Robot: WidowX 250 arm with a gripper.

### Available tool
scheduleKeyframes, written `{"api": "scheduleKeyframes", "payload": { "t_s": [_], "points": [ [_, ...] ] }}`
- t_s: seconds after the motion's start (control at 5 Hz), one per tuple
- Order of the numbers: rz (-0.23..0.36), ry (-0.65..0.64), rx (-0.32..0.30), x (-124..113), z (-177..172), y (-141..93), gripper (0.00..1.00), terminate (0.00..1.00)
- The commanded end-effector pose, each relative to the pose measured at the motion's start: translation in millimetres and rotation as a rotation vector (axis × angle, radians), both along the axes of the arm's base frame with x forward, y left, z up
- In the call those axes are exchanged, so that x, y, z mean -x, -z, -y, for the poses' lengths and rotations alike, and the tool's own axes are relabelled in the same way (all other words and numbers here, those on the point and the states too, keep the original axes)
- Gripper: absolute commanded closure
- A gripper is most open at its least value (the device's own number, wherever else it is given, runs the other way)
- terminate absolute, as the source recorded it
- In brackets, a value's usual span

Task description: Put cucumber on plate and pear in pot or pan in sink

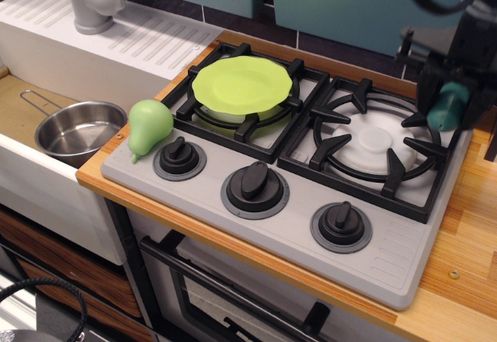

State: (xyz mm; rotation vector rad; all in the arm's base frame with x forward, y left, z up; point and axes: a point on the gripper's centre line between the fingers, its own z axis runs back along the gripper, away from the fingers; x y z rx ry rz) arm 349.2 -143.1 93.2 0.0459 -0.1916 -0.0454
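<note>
Above the right edge of the stove (256,233), the black claw (449,97) holds the dark green cucumber (446,107) tight, up in the air. The lime plate (241,82) sits on the back left burner. The pale pear (147,127) rests by the left knob. The shiny pot (78,131) sits in the sink (19,109).

— What fills the wooden desk (466,225)?
— A grey two-burner toy stove (388,260), black cast grates (365,151), three black knobs (255,180) in front, teal wall panels (342,0) behind.
</note>
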Motion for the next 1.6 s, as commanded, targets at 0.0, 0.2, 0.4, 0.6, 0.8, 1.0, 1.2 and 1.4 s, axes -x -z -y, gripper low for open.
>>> {"api": "scheduleKeyframes", "payload": {
  "t_s": [0.0,0.2,0.4,0.6,0.8,1.0,1.2,1.4],
  "points": [
    [0.103,0.073,0.019,-14.2,-30.6,-54.3,1.00,0.00],
    [0.103,0.090,0.015,-16.7,-48.0,-49.6,1.00,0.00],
    [0.103,0.099,0.027,-14.5,-67.0,-38.6,1.00,0.00],
    [0.113,0.115,0.043,-6.2,-88.8,-26.8,1.00,0.00],
    [0.113,0.118,0.046,2.3,-107.7,-21.2,1.00,0.00],
    [0.120,0.131,0.053,10.4,-123.3,-16.9,1.00,0.00],
    [0.139,0.153,0.051,13.3,-140.5,-16.6,1.00,0.00],
    [0.173,0.216,0.068,7.3,-161.1,-18.3,1.00,0.00]
  ]
}}
